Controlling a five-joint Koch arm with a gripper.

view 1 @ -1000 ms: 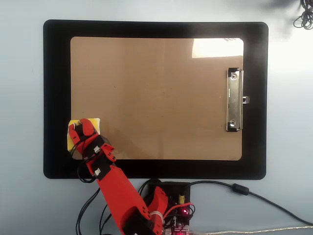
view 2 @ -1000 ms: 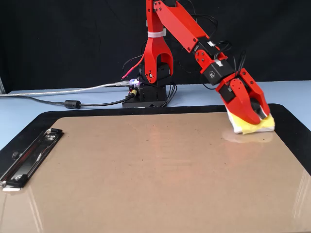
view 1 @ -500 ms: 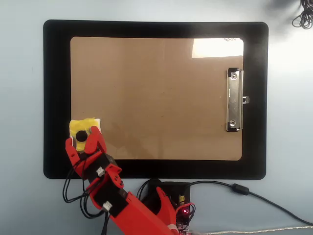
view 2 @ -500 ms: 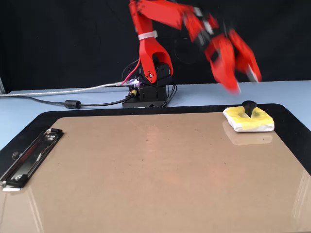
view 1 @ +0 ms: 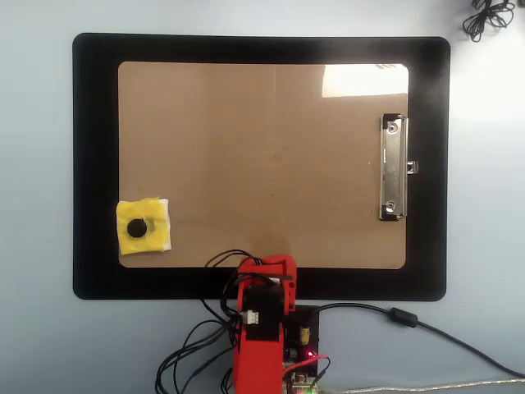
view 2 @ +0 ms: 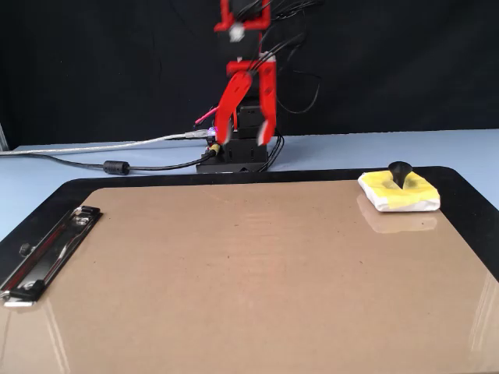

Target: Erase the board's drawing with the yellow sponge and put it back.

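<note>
The tan board (view 1: pixel 262 148) lies on a black mat, with its silver clip (view 1: pixel 393 168) on the right edge in the overhead view. No black drawing shows on it in either view. The yellow sponge (view 1: pixel 143 227) with its black knob sits on the board's lower left corner; in the fixed view it (view 2: pixel 399 192) is at the far right of the board (view 2: pixel 234 273). My red gripper (view 1: pixel 267 271) hangs above the mat's near edge by the arm's base, well away from the sponge. In the fixed view the gripper (view 2: pixel 243 139) is empty and its jaws stand apart.
The black mat (view 1: pixel 94 164) surrounds the board on a pale blue table. The arm's base (view 2: pixel 234 156) stands just off the mat, with cables (view 1: pixel 410 320) running off to the side. A coil of black wire (view 1: pixel 486 16) lies at the top right corner.
</note>
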